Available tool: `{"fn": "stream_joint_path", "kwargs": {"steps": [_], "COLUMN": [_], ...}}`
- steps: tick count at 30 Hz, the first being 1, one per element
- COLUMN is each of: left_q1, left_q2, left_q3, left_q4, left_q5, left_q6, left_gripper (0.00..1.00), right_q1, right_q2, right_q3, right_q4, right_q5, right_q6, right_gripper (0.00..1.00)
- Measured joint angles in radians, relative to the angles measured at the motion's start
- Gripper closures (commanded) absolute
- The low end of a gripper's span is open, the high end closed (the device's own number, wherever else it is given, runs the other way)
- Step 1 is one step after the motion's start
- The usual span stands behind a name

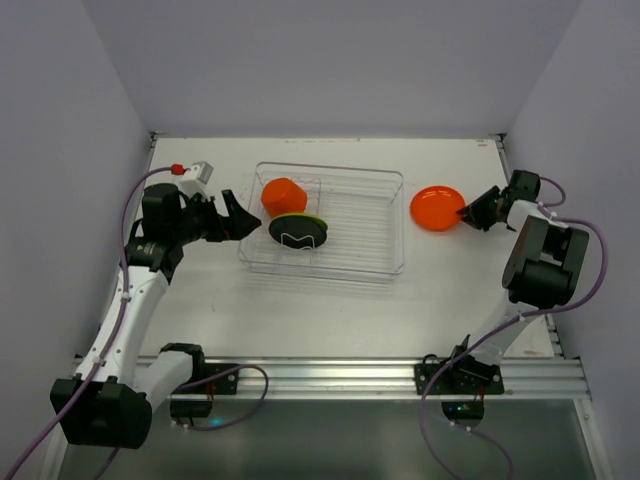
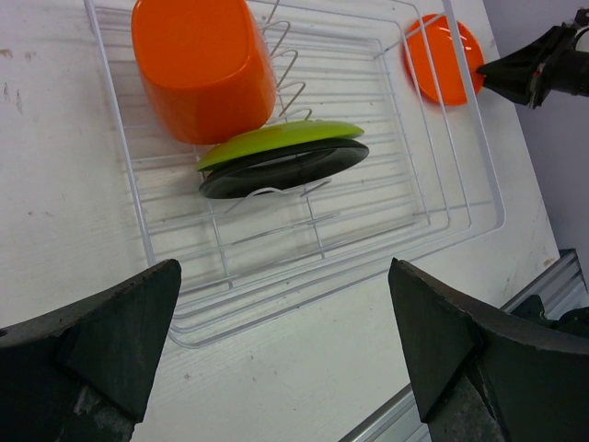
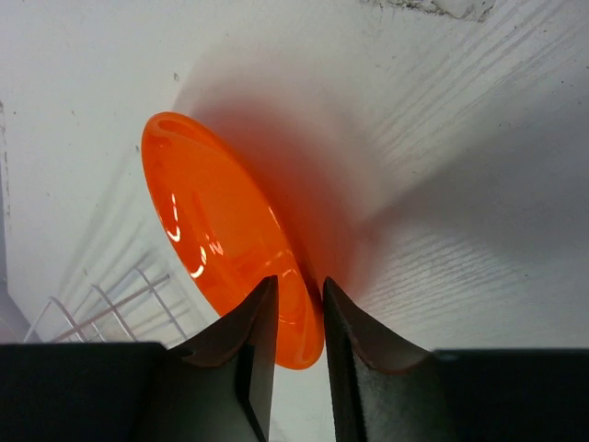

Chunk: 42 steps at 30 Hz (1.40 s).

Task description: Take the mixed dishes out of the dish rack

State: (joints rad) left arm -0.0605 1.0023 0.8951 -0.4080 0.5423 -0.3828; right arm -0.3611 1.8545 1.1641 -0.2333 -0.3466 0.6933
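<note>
The left tool (image 1: 239,212) is being held wide open and empty, just beside the left end of the rack (image 1: 365,230) and facing the cup (image 1: 283,194). Inside the rack, the cup is being kept at the far left. The green plate (image 2: 276,140) is being propped on the black plate (image 2: 285,170) just in front of it, among the wire dividers. Right of the rack, the orange plate (image 1: 436,208) appears to be lying on the tabletop (image 1: 330,320). Its rim is being straddled by the right tool (image 1: 467,213), whose jaws are being held only slightly apart. Whether a pad is touching the rim cannot be told.

If that tool is withdrawn while a pad is pressing, the plate is likely to be dragged or tipped. On the left, a wire or the wall could be caught by the wide jaws. The light rack would then be shoved and the stacked plates made to slide.
</note>
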Motion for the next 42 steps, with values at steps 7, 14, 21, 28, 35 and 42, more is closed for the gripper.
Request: {"fn": "stream_joint_path", "kwargs": {"steps": [7,14,21,28,35,42], "left_q1": [0.000,0.000,0.000,0.000,0.000,-0.001], "left_q2": [0.000,0.000,0.000,0.000,0.000,0.000], "left_q3": [0.000,0.001,0.001,0.001,0.001,0.001], "left_q4": [0.000,0.000,0.000,-0.001,-0.001,-0.001], "left_q5": [0.000,0.000,0.001,0.001,0.001,0.000], "left_q6": [0.000,0.000,0.000,0.000,0.000,0.000], "left_gripper": [0.00,0.00,0.00,0.00,0.00,0.00], "right_q1": [0.000,0.000,0.000,0.000,0.040,0.185], "right_q2": [0.002,0.002,-0.064,-0.306,-0.471,-0.591], "right_q3": [0.005,0.010,-0.024,-0.117,-0.187,-0.206], "right_q4": [-0.022,-0.066,-0.089,-0.066,-0.031,-0.017], "right_q5": [-0.016,-0.035,-0.038,-0.061,-0.134,-0.192], "right_q6": [-0.018,-0.045,-0.072,-0.101,-0.115,-0.163], "right_gripper": [0.58,0.44,0.29,0.01,0.01,0.01]}}
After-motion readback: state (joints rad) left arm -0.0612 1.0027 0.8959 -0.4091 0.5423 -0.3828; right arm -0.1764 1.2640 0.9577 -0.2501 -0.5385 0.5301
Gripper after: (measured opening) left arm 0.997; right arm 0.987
